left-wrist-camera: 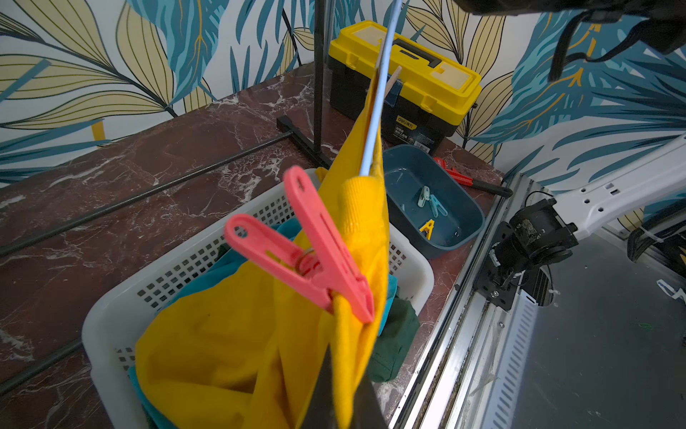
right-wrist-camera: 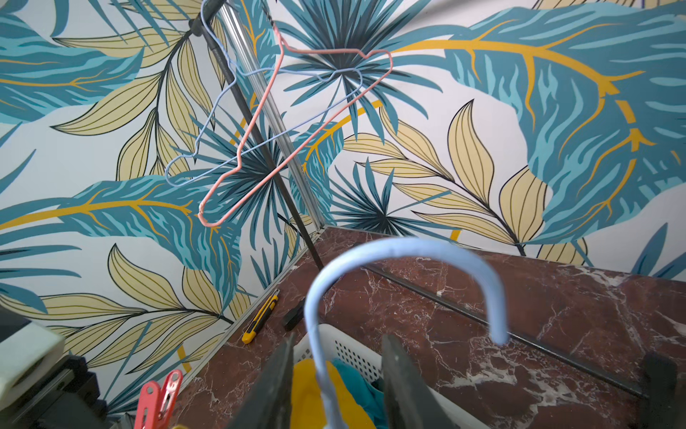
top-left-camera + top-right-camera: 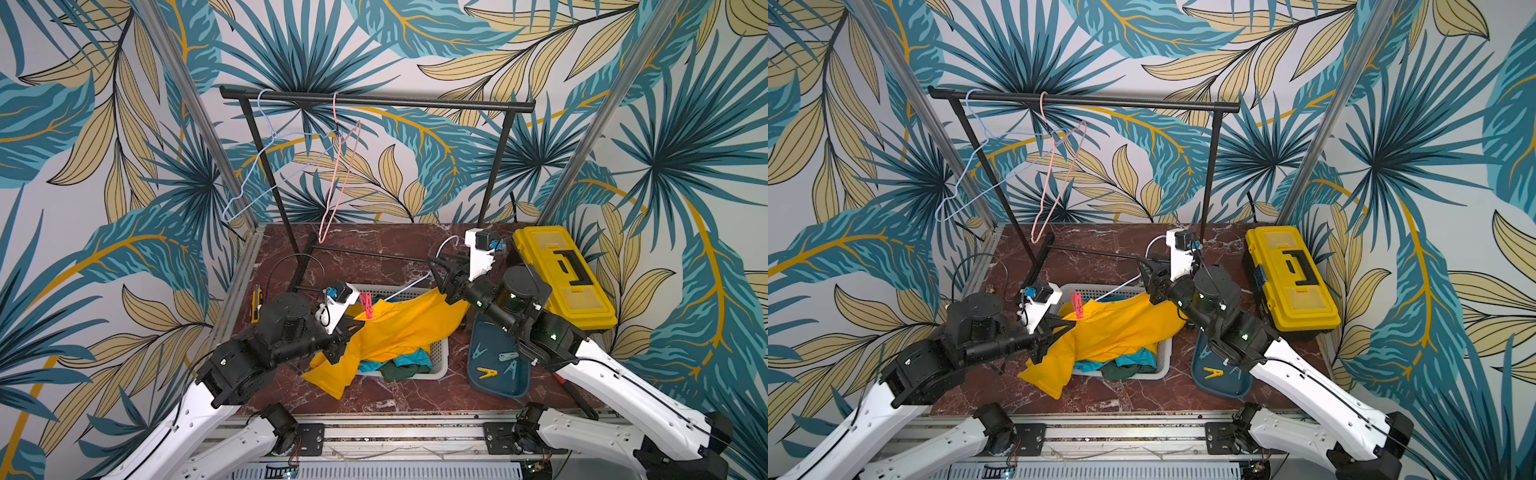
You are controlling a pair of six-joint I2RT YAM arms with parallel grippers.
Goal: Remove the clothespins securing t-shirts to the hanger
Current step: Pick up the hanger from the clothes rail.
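Over basket (image 3: 439, 354), yellow shirt (image 3: 399, 328) is clamped by left fingers (image 1: 319, 405); pink pin (image 1: 315, 256) is clipped to it; blue hanger (image 2: 313, 334) neck is straddled by right fingers (image 2: 274, 390), held apart.

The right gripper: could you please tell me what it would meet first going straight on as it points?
Most likely the light blue hanger, whose wire stands between the fingers of the right gripper; depth beyond is unclear.

jaws pinching the yellow t-shirt (image 1: 222, 334); pink clothespin (image 1: 323, 260) clipped to that fold just ahead of them; white basket (image 1: 100, 334) beyond
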